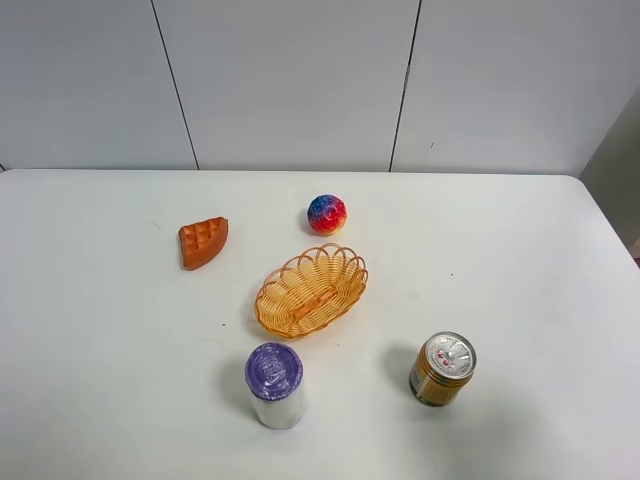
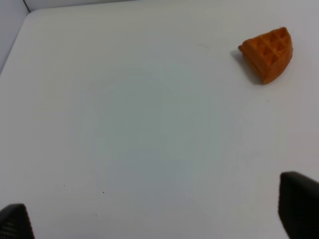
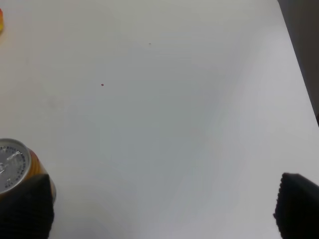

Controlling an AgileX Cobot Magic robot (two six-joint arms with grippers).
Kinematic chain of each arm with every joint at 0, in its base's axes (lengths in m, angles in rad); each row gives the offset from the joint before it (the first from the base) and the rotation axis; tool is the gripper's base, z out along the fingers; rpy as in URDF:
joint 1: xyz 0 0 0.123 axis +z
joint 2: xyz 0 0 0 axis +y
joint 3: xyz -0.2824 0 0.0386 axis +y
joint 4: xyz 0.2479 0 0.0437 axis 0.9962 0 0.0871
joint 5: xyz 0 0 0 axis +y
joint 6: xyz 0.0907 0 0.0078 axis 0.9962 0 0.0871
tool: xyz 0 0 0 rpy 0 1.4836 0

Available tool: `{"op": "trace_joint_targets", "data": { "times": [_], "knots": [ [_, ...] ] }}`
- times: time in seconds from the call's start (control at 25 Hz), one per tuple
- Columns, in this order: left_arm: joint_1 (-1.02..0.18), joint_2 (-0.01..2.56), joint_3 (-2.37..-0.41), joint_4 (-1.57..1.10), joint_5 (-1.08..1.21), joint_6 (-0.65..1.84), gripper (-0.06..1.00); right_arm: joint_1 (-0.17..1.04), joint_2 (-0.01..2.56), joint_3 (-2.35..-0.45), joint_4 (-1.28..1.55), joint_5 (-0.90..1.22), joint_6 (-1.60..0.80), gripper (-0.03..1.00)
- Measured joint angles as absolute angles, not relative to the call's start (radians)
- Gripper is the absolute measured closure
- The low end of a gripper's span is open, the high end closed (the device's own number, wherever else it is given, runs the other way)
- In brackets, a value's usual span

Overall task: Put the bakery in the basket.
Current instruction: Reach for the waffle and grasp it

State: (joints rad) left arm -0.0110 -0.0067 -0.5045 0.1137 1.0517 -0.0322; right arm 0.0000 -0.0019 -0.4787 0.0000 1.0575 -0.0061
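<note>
The bakery (image 1: pixel 204 241) is an orange-brown waffle wedge lying on the white table, left of the basket (image 1: pixel 311 290). The basket is an oval orange-tan wicker one near the table's middle, and it holds nothing. In the left wrist view the bakery (image 2: pixel 267 53) lies well ahead of my left gripper (image 2: pixel 157 216), whose two dark fingertips (image 2: pixel 299 206) stand wide apart and empty. My right gripper (image 3: pixel 162 209) is also open and empty above bare table. Neither gripper shows in the exterior high view.
A red-blue-yellow ball (image 1: pixel 327 214) sits just behind the basket. A purple-topped can (image 1: pixel 274 384) stands in front of the basket. A gold can (image 1: pixel 442 368) stands to the front right and shows beside my right fingertip (image 3: pixel 14 167). The table's right edge (image 3: pixel 299 74) is near.
</note>
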Motion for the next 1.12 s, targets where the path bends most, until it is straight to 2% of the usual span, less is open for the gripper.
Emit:
{"op": "trace_joint_targets", "data": {
  "times": [0.88, 1.12],
  "knots": [
    [-0.011, -0.004, -0.510, 0.114, 1.038, -0.032, -0.05, 0.000, -0.002, -0.479, 0.000, 1.057, -0.006, 0.09],
    [-0.011, 0.192, -0.646, 0.110, 0.875, -0.063, -0.05, 0.000, -0.002, -0.479, 0.000, 1.057, -0.006, 0.09]
  ]
}}
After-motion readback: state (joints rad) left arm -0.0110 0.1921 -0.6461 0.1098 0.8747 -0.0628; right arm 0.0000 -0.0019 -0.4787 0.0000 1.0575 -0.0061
